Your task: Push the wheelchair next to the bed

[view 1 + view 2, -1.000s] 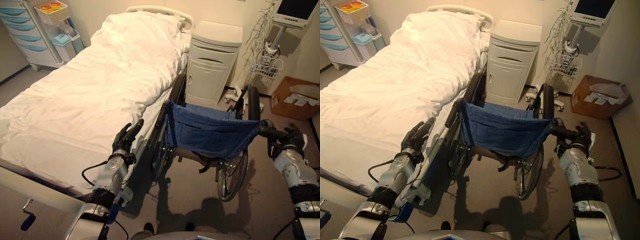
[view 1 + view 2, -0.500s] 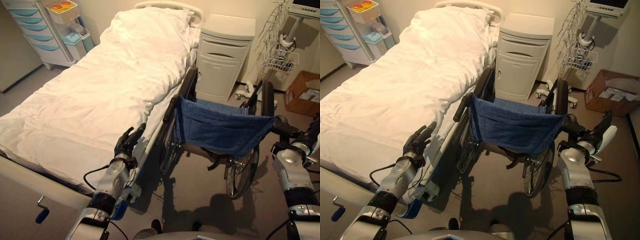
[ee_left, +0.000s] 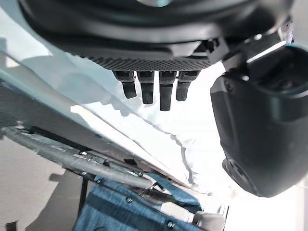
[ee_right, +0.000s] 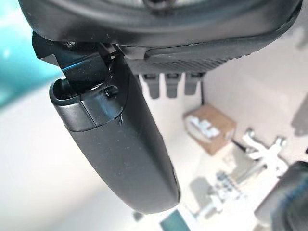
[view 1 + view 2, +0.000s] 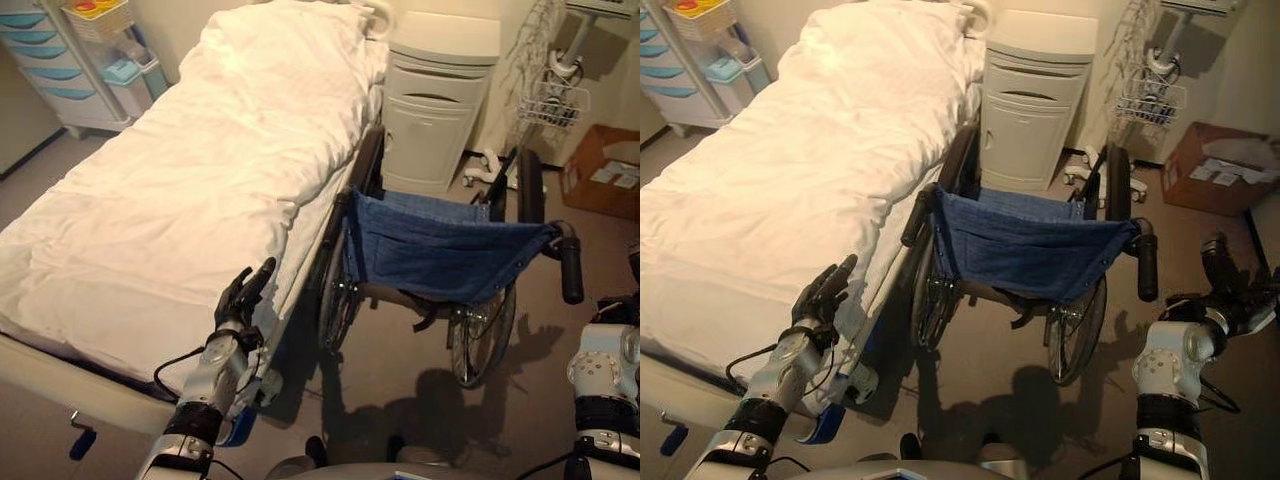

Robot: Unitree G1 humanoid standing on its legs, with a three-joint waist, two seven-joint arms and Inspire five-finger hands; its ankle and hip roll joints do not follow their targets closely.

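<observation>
The wheelchair [image 5: 440,255], with a blue cloth back and black wheels, stands close along the right side of the white bed [image 5: 180,170], its front toward the bedside cabinet. My left hand [image 5: 238,298] hovers open at the bed's near edge, left of the chair and off its left push handle [image 5: 915,215]. In the left wrist view its straight fingers [image 3: 159,89] point over the sheet. My right hand [image 5: 1225,290] is open, off to the right of the black right push handle [image 5: 1146,265] and clear of it. Its thumb [image 4: 120,144] sticks out straight.
A beige bedside cabinet [image 5: 435,100] stands ahead of the wheelchair by the bed's head. A stand with a wire basket [image 5: 555,100] and a cardboard box [image 5: 605,180] are at the right. A drawer cart [image 5: 50,70] stands far left. Bare floor lies behind the chair.
My right hand has let go of the right push handle and drawn back to the right. The camera has shifted. The left hand stays open by the bed's edge.
</observation>
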